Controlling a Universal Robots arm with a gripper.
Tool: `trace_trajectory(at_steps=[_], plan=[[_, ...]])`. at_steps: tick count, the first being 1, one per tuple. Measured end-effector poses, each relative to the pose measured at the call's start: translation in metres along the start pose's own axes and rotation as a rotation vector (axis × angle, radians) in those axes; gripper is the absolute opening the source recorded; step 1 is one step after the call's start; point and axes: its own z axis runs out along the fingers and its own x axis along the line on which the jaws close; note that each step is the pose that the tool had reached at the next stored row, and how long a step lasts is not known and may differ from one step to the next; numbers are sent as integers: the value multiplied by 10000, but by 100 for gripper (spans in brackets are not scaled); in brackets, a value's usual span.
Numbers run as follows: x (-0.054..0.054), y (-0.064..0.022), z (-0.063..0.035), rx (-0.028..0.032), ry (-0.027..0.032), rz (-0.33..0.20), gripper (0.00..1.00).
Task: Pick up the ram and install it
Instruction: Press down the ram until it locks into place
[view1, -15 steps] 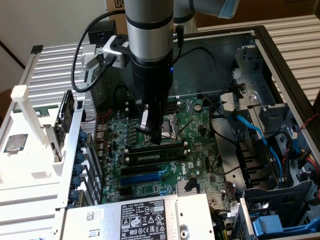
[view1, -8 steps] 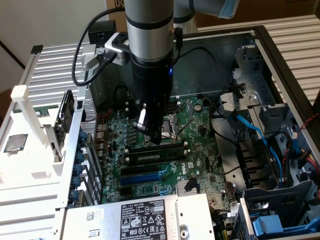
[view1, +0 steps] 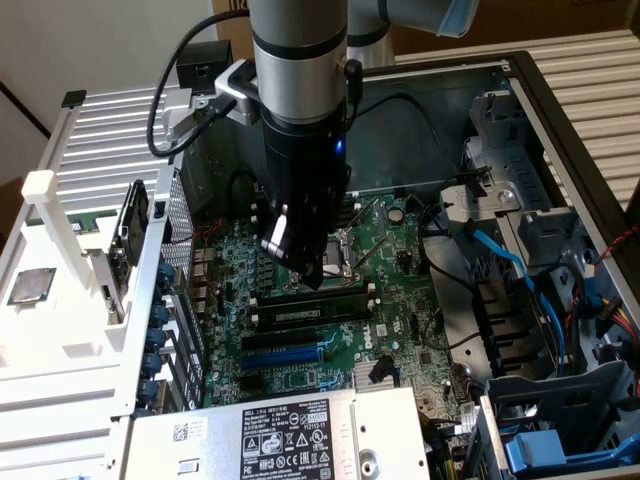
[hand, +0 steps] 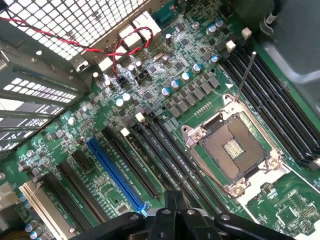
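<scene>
**Operator:** Status of black two-finger gripper (view1: 303, 278) on the grey arm?

**Technician:** Lowered into the open dark metal computer case (view1: 520, 80), over the green motherboard (view1: 395, 300). In the wrist view, fingers (hand: 169, 205) pressed together with nothing visible between them.

**Operator:** Position of the ram (view1: 310, 312), the long flat dark memory stick with white label?

**Technician:** Standing on edge in a long black slot, directly below the fingertips in the exterior view. Not gripped. Lying lengthwise across the board, ends flanked by white clips. Contact between fingertips and upper edge of the stick: cannot tell.

**Operator:** Surroundings of the fingers?

**Technician:**
- Just behind the fingers in the exterior view: square silver processor socket (view1: 350, 250), seen open in the wrist view (hand: 231, 150) with a thin metal lever (hand: 245, 75) raised beside it.
- Beyond the stick, away from the fingers: long blue expansion slot (view1: 290, 352), also near the fingers in the wrist view (hand: 115, 172).
- Further out on that same side: silver power supply box (view1: 290, 430) with black label.
- Well apart from the fingers, at the perforated case wall: twisted red and black wires (hand: 132, 42).
- Well apart, outside the case on a white tray: square silver chip (view1: 30, 285).
</scene>
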Motion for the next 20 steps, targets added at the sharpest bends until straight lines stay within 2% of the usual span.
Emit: trace_trajectory(at_steps=[20], plan=[[0, 0, 0, -72, -32, 3011, 10]])
